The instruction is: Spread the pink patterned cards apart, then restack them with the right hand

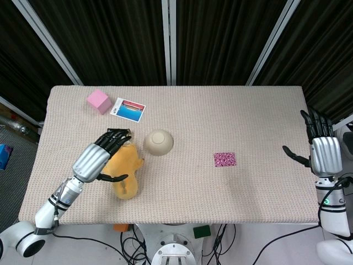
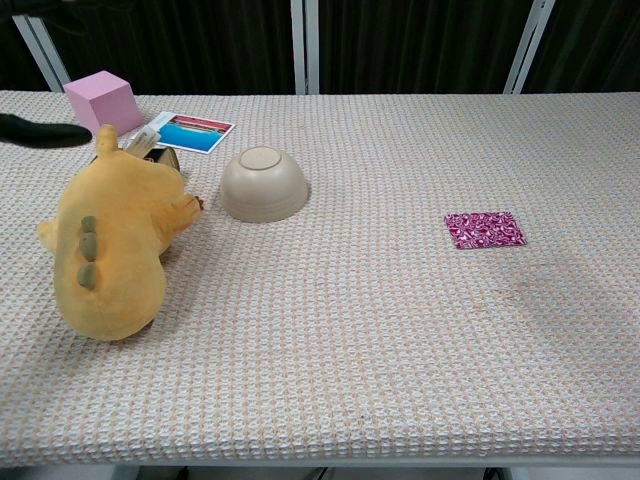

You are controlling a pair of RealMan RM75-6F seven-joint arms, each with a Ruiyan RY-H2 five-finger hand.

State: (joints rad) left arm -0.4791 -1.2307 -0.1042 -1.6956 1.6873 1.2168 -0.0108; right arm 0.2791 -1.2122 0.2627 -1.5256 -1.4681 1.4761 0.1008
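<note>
The pink patterned cards (image 1: 224, 159) lie in one neat stack on the table's right half; the chest view shows the same stack (image 2: 484, 229) flat on the cloth. My right hand (image 1: 321, 146) hovers off the table's right edge, well to the right of the cards, fingers spread and holding nothing. My left hand (image 1: 102, 154) hovers above the yellow plush toy (image 1: 125, 171) at the left, fingers extended over its top. In the chest view only a dark bit of the left hand (image 2: 35, 129) shows at the far left edge; the right hand is out of that view.
An upturned beige bowl (image 1: 159, 142) sits near the table's middle, left of the cards. A pink cube (image 1: 99, 101) and a blue picture card (image 1: 128, 109) lie at the back left. The woven table cover (image 1: 259, 193) ends at the front edge.
</note>
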